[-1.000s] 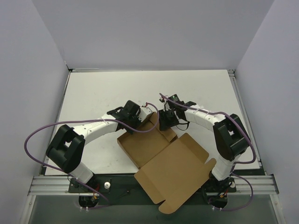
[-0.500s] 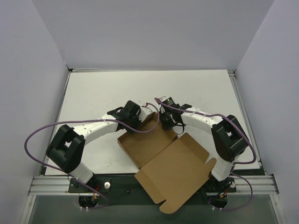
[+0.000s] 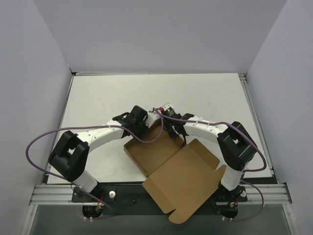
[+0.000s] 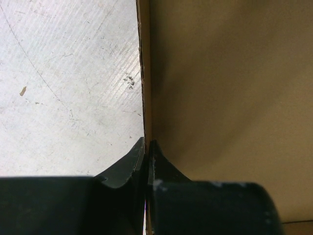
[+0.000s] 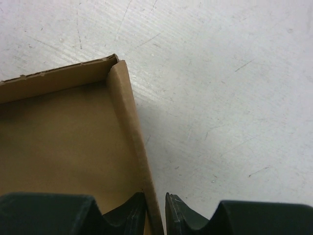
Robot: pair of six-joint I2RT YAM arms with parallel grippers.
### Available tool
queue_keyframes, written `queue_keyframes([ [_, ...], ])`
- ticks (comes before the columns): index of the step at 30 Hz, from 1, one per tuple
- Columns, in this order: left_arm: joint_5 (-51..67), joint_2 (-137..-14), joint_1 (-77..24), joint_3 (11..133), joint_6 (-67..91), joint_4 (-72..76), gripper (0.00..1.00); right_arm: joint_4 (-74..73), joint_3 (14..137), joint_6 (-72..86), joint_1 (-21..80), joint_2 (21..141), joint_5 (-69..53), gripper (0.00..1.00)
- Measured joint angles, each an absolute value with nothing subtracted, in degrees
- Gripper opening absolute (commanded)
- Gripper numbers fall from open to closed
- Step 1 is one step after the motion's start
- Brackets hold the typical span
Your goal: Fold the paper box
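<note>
Top external view: the paper box (image 3: 152, 154) sits midway along the worktop's (image 3: 107, 95) near edge, lid overhanging it. The left end effector (image 4: 146, 147) is clamped tight on a wall. The right end effector (image 5: 155, 200) straddles another, nearly closed (biting or not, I can't tell). Only the wrist views show this. Uneven pulling could tear the corner.

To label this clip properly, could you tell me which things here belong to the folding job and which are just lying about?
Job: box, left end effector pinching its wall, right end effector astride its wall.
Lying about: small white object by the rail.
</note>
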State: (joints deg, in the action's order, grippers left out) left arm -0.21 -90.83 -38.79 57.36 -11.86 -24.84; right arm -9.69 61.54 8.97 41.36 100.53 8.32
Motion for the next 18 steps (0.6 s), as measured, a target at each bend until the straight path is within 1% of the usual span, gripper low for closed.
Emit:
queue_keyframes([
  [13,-0.6,-90.9,-38.8,57.4,-10.6,-24.6,0.00,-8.6,62.0,8.9,42.9,101.8,14.4,0.18],
  [18,-0.8,-90.9,-38.6,57.4,-10.0,-24.6,0.00,-8.6,62.7,8.5,43.6,102.5,15.0,0.20],
])
